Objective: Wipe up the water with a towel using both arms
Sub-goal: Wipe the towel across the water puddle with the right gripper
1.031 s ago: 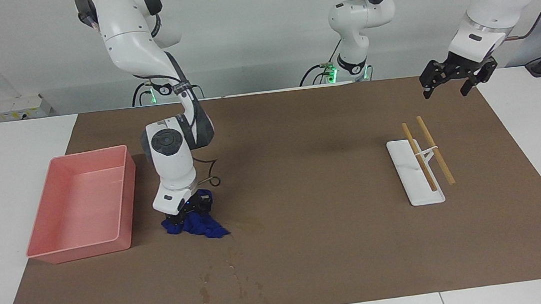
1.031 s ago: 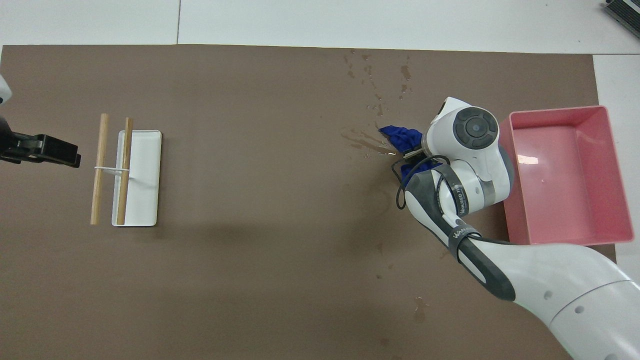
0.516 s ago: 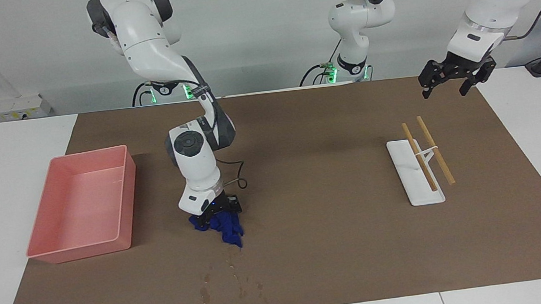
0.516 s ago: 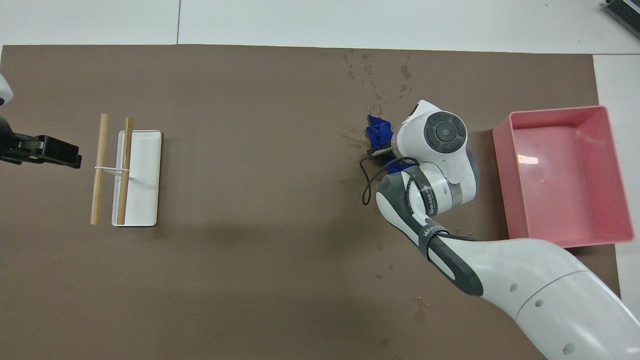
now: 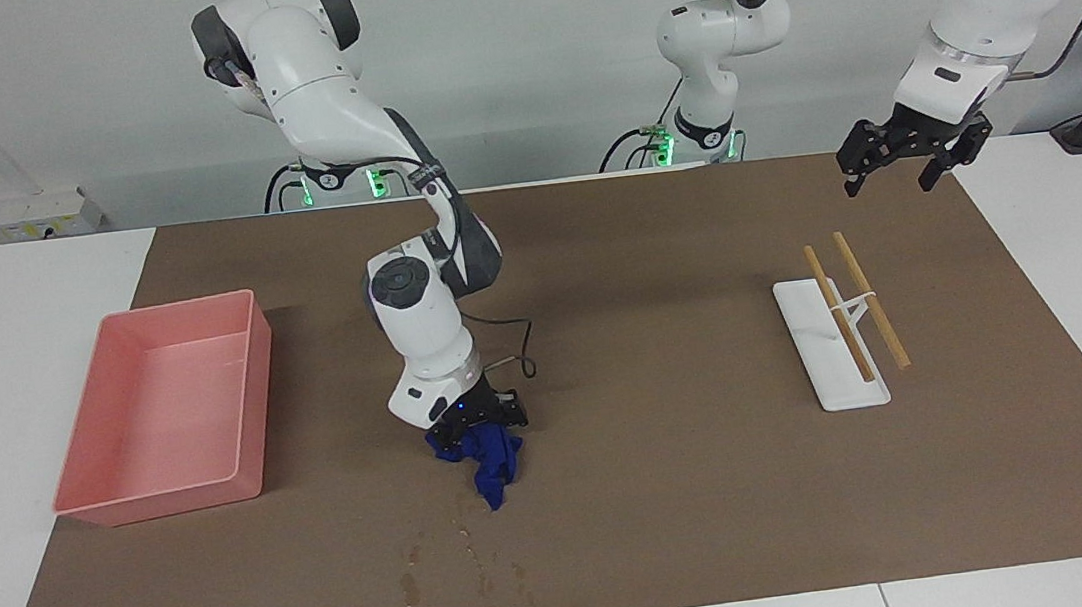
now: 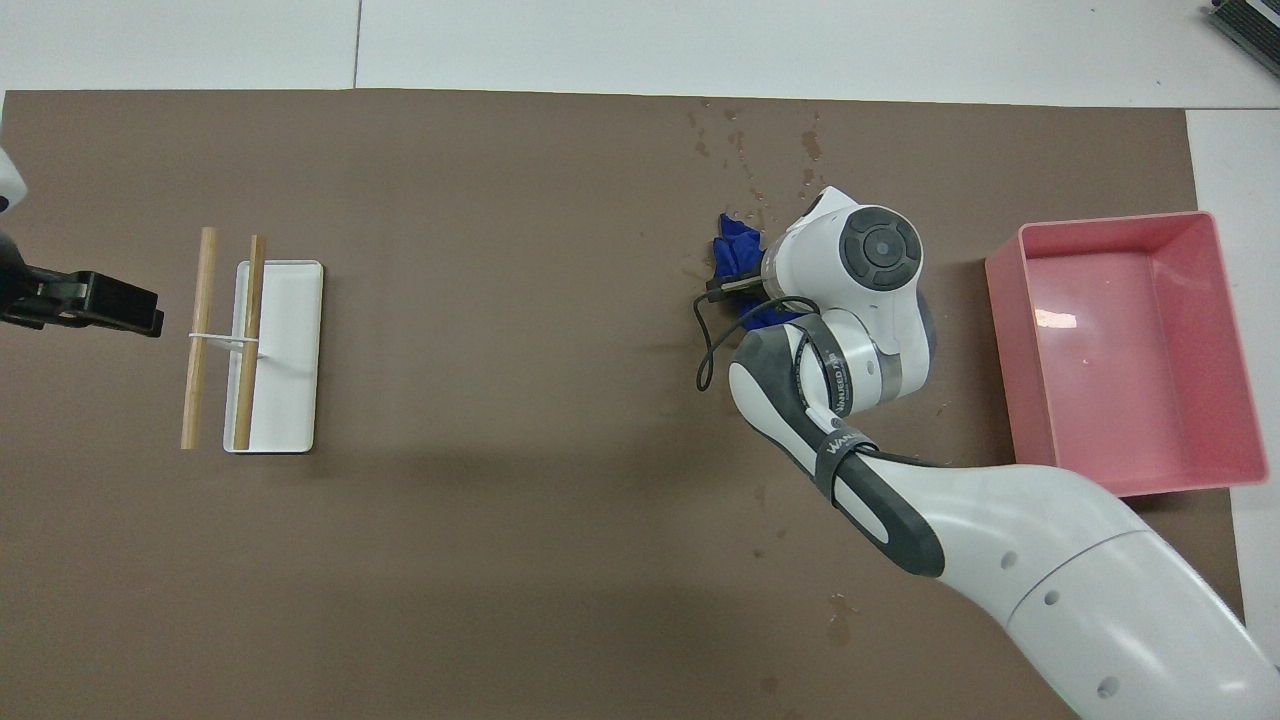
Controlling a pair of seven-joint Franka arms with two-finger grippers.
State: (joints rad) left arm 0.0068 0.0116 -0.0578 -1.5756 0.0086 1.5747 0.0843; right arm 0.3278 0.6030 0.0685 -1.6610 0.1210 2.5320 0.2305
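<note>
Right gripper (image 5: 473,421) pinches the towel (image 5: 489,457), bunched and hanging down to the brown surface (image 5: 667,351), with the water (image 5: 468,568) blotches just farther from the robots. Left gripper (image 5: 912,154) waits spread, over the surface's left-arm end.

Right arm down, left arm parked.
Right hand (image 5: 473,421) clamped shut, wrist near vertical; left hand (image 5: 917,151) raised, fingers spread.

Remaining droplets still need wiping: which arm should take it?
Right. Its end effector already grips the blue towel beside the water droplets; the left end effector waits above the mat's left-arm end.
</note>
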